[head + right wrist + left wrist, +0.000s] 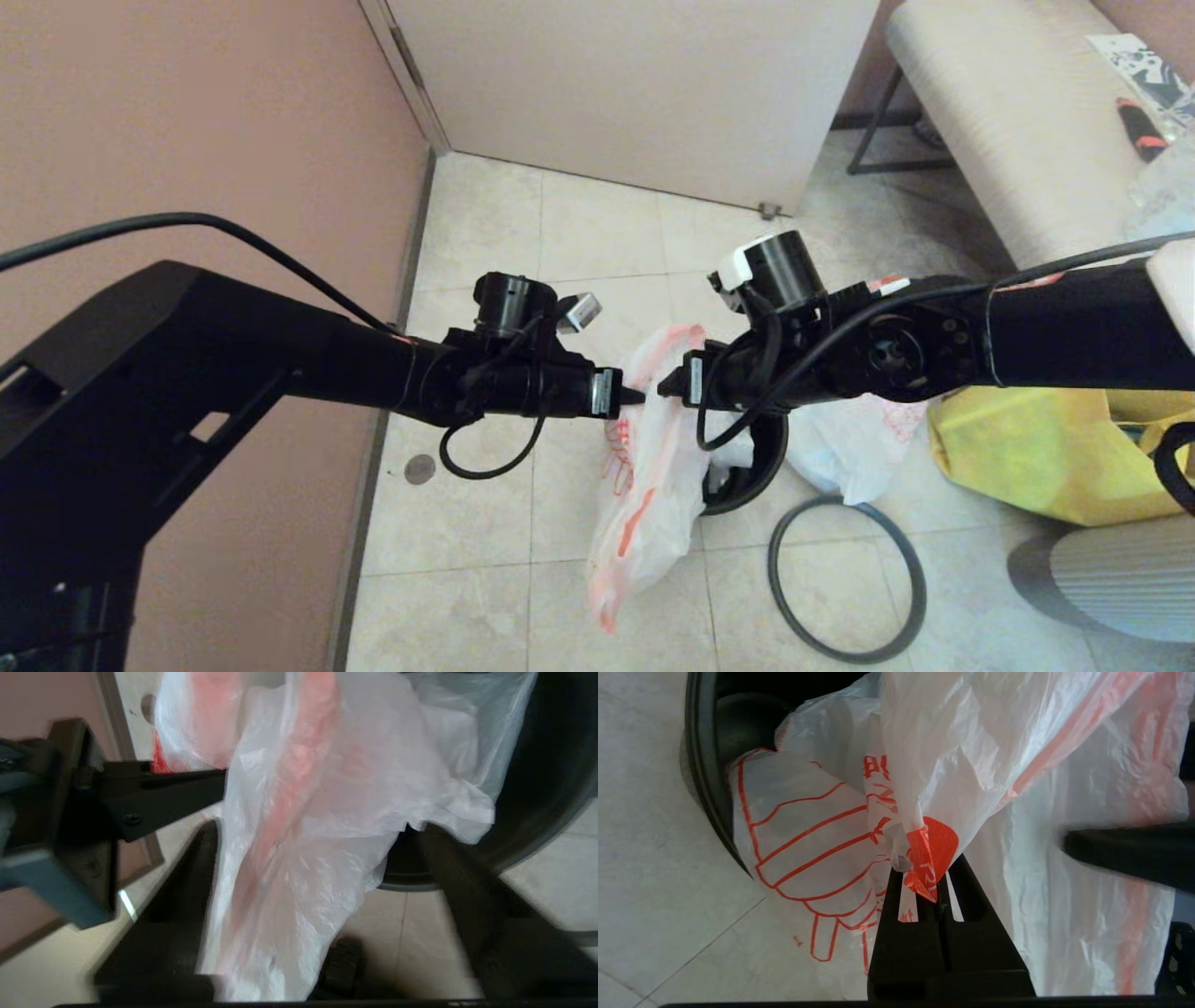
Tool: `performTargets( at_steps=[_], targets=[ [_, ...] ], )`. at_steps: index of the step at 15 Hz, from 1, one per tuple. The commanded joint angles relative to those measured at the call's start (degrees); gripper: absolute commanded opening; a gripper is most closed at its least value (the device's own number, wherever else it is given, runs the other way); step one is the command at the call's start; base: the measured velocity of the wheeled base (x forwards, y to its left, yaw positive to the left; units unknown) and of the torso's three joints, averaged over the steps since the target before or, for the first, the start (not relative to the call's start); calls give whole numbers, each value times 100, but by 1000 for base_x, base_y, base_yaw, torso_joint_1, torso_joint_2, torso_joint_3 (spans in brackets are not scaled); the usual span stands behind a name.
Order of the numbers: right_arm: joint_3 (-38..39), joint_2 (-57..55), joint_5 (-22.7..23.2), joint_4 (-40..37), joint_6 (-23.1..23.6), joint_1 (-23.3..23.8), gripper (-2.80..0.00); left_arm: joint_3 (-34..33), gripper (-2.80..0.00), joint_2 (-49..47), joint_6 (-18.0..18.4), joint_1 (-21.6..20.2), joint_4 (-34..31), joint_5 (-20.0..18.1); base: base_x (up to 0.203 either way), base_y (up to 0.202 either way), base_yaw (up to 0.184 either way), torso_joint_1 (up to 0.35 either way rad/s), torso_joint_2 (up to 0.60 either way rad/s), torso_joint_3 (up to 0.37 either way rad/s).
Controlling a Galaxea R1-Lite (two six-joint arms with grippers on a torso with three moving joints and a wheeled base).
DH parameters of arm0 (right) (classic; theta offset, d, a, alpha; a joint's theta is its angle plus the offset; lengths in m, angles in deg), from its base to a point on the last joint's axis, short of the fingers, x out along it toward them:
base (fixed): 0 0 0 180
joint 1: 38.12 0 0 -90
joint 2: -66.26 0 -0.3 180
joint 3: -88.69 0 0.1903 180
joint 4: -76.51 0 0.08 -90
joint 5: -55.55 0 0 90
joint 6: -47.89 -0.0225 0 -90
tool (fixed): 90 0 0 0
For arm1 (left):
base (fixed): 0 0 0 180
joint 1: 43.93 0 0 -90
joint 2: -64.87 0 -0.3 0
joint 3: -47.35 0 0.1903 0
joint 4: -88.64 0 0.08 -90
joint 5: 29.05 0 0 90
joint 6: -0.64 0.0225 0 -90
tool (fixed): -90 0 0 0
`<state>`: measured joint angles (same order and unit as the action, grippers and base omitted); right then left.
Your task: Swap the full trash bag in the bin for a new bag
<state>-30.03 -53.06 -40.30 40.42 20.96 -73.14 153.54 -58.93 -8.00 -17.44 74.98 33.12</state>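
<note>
The new bag (644, 485), thin white film with red striped print, hangs from my left gripper (637, 395) down beside the bin (761, 462). In the left wrist view the left gripper (927, 879) is shut on a bunched red patch of the new bag (803, 835), with the bin's black rim (698, 765) behind it. My right gripper (665, 387) faces the left one tip to tip. In the right wrist view the right gripper (320, 828) is open and the bag film (303, 849) drapes between its fingers. The full trash bag (845, 453) lies on the floor right of the bin.
A thin dark hoop (845, 579) lies on the tiles in front of the bin. A yellow tote (1046, 448) sits at the right, with a grey ribbed object (1111, 579) nearer me. A pink wall (187, 140) runs along the left, and a pale bench (1008, 121) stands at the back right.
</note>
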Motion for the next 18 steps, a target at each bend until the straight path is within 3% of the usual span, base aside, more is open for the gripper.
performTargets(
  at_steps=[1, 8, 12, 16, 18],
  targets=[
    [-55, -171, -4, -11, -14, 4, -280, 0, -280, 3, -7, 5, 10, -21, 0, 0, 0, 0, 0, 0],
    [-335, -536, -4, -53, 47, 66, -280, -80, -280, 100, 26, 19, 250, -255, 0, 0, 0, 0, 0, 0],
    [-206, 38, 1, -547, 86, 482, -280, 703, -280, 101, 29, -11, -188, -62, 0, 0, 0, 0, 0, 0],
    [-178, 111, 30, -693, 762, 886, -280, 2259, -280, -499, 65, -19, -838, 433, 0, 0, 0, 0, 0, 0],
    [-117, 40, 40, -649, 1111, 1119, -280, 2702, -280, -892, 90, -8, -936, 797, 0, 0, 0, 0, 0, 0]
  ],
)
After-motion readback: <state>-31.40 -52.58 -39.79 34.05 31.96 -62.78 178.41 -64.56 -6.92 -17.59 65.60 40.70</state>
